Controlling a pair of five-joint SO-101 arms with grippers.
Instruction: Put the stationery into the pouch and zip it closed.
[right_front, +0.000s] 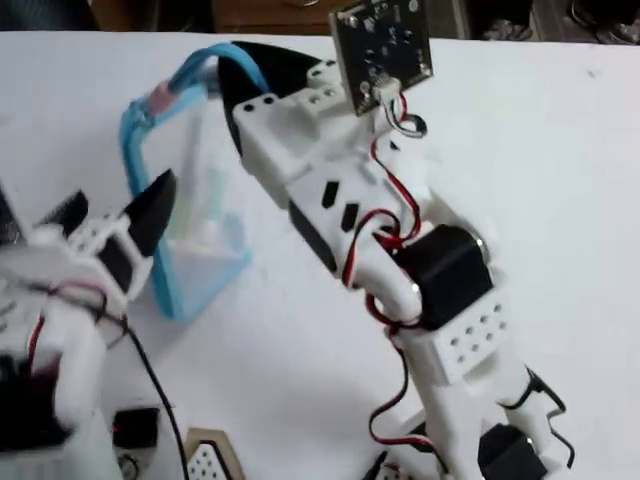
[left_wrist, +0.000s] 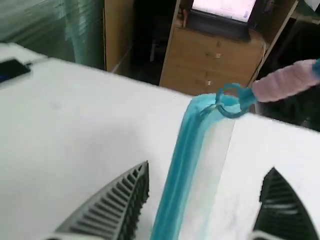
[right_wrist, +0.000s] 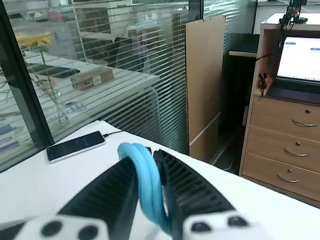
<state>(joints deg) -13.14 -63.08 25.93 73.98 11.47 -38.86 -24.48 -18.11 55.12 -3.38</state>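
Note:
A clear pouch (right_front: 195, 230) with blue trim stands upright on the white table (right_front: 520, 150). Pale stationery (right_front: 207, 200) shows faintly inside it. In the high view my right gripper (right_front: 243, 58) is at the pouch's far end, shut on a blue strap (right_front: 205, 62) next to a pink tag (right_front: 160, 100). The right wrist view has that blue strap (right_wrist: 147, 185) pinched between the right gripper's (right_wrist: 148, 155) black fingers. My left gripper (left_wrist: 207, 170) stands open astride the pouch's blue zip edge (left_wrist: 180, 165), near its ring pull (left_wrist: 230, 100) and the pink tag (left_wrist: 285, 82). The left gripper (right_front: 112, 205) is at the pouch's near side.
A phone (right_wrist: 75, 145) lies near the table's far edge, also seen as the phone (left_wrist: 12, 70) in the left wrist view. Wooden drawers (left_wrist: 215, 60) stand beyond the table. A small board (right_front: 210, 460) sits by the left arm's base. Open table lies to the right.

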